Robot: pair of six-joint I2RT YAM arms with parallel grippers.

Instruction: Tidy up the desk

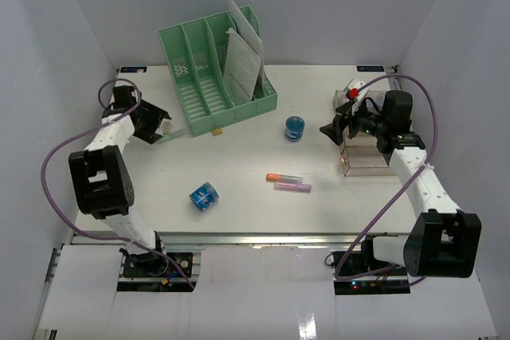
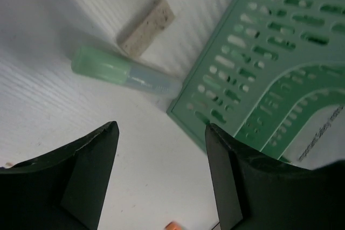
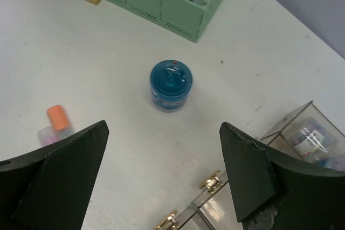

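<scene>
fig. white table [image 1: 255,212] seen from above, lying under both arms and carrying every loose item. left fingers [image 1: 162,127] stand apart with nothing between them, over the far left part of the table. bare table surface shows in the gap. they appear to be clear of the surface, though the wrist view is too steep to be sure. just ahead of them lies a green-capped marker [image 2: 124,72], its clear end at the corner of the green file rack [image 2: 269,63], with a small tan block [image 2: 146,27] beyond. right fingers [image 1: 333,131] are spread wide and empty above the right side of the table, beside the clear tray [image 1: 358,169]. a blue jar [image 3: 171,85] stands upright on the table ahead of the gap.
</scene>
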